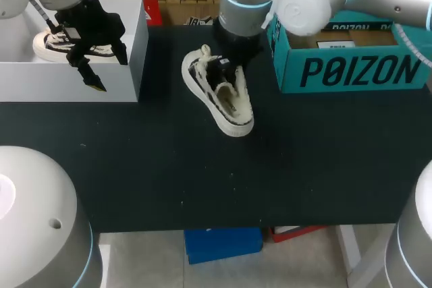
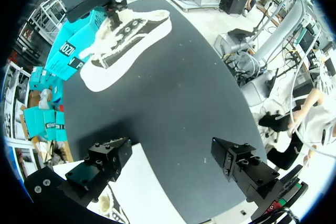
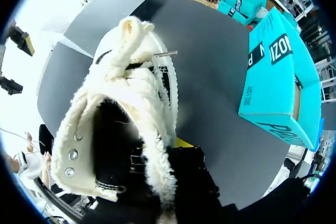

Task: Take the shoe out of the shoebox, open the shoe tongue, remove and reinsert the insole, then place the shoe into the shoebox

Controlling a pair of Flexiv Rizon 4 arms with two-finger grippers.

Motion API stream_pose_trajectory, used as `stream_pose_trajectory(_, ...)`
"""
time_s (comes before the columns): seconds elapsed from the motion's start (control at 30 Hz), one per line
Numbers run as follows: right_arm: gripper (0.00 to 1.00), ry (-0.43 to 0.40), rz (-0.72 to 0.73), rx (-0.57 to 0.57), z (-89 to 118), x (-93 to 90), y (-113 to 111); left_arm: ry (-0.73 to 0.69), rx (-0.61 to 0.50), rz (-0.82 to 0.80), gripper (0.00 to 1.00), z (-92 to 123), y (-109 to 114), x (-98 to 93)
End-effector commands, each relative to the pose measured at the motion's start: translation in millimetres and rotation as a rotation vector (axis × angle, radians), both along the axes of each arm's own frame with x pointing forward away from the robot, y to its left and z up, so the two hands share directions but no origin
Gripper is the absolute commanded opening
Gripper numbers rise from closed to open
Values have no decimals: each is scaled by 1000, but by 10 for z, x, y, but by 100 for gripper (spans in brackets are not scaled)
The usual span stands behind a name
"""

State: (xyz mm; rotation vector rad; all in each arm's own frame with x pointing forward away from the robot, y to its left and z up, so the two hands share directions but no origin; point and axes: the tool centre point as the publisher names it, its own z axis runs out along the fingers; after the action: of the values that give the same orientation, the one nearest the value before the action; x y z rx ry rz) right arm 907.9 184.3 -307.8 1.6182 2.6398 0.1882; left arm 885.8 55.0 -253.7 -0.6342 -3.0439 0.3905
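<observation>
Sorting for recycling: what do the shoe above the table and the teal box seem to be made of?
The shoe: fuzzy cream lining, probably faux shearling by its tufted pile; pale matte sole, likely rubber; dark upper, unclear. The teal box: matte printed cardboard by the look, its inside showing plain brown.

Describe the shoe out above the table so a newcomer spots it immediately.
Above the black table, between the white box and the teal shoebox, one shoe hangs from the right gripper. It has a cream fleece lining; unlike the other shoe, which sits inside the white box, it is out in the open.
</observation>
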Motion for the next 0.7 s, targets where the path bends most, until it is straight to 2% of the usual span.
stream_pose_trajectory(0.03, 0, -5, 150, 15, 512, -30, -58, -1, 3, 1, 100, 3, 2, -8)
stream_pose_trajectory(0.2, 0, -31, 395, 28, 815, -17, -48, -1, 3, 1, 100, 3, 2, -8)
stream_pose_trajectory(0.3, 0, -31, 542, 21, 911, 28, -67, -1, 3, 1, 100, 3, 2, -8)
stream_pose_trajectory(0.4, 0, -19, 740, -26, 1003, 98, -117, -1, 3, 1, 100, 3, 2, -8)
stream_pose_trajectory(0.5, 0, 0, 875, -74, 1129, 160, -159, -1, 3, 1, 100, 3, 2, -8)
stream_pose_trajectory(0.6, 0, 3, 947, -90, 1352, 202, -183, -1, 3, 1, 100, 3, 2, -8)
stream_pose_trajectory(0.7, 0, -15, 942, -94, 1690, 197, -178, -1, 3, 1, 100, 3, 2, -8)
